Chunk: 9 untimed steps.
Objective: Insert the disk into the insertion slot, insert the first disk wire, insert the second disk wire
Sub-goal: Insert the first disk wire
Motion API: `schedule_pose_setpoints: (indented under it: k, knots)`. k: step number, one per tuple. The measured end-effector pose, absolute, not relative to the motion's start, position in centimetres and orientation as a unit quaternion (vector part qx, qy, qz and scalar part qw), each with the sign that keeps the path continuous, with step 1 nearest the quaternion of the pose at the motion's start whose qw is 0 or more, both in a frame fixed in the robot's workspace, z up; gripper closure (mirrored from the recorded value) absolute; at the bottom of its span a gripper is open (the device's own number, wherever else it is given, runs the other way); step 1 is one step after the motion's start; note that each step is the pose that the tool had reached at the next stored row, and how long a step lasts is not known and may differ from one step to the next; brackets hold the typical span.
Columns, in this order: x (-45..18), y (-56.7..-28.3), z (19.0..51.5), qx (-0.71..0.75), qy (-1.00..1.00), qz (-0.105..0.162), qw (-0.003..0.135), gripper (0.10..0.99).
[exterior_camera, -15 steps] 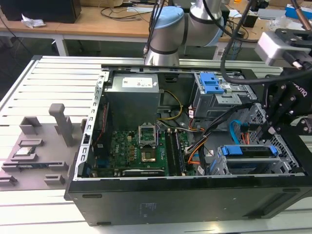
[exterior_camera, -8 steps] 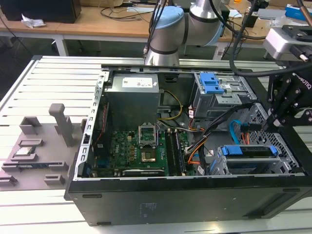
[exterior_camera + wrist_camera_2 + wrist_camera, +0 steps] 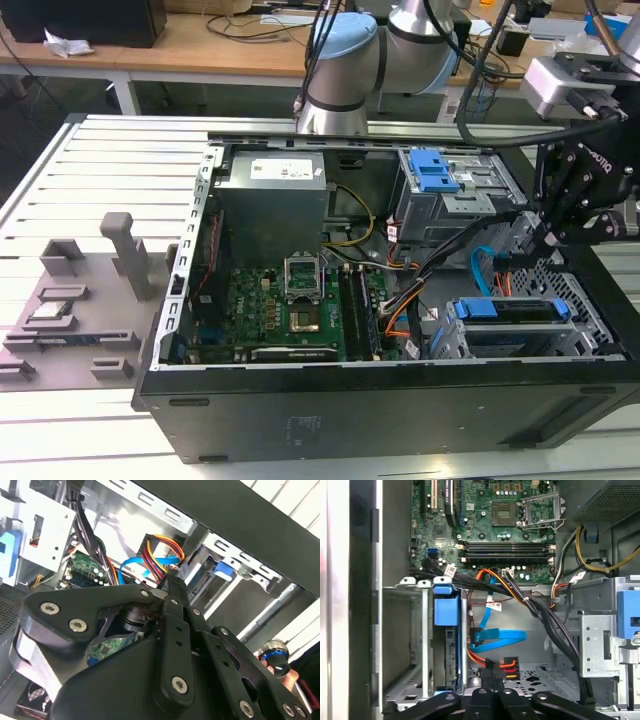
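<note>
You get a narrow gap between the insertion slot and the tall cage, near a corner of the case. The second disk wire and thick black cables cross it.

Work table: silver-grey slatted metal table, ribs running across, filling the near and middle ground.
Fixtures: grey moulded blocks standing on it toward the exterior view's left.
Far bench: light wooden desktop on white legs, beyond the table.
On the bench: black box, crumpled white scrap, loose dark cables.
Floor: dark floor, shadowed under the bench.
Light: even, soft.
</note>
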State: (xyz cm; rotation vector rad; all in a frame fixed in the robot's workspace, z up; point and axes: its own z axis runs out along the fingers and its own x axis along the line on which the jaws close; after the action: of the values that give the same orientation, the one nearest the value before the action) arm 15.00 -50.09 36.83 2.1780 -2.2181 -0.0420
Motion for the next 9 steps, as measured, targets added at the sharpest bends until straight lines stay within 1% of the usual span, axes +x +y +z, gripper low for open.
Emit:
schedule_pose_setpoints:
  k: [7,9]
  knots:
    - [15.0,-50.02,36.75,0.7,-0.713,-0.013,0.017,0.973]
    - [15.0,-50.02,36.75,0.7,-0.713,-0.013,0.017,0.851]
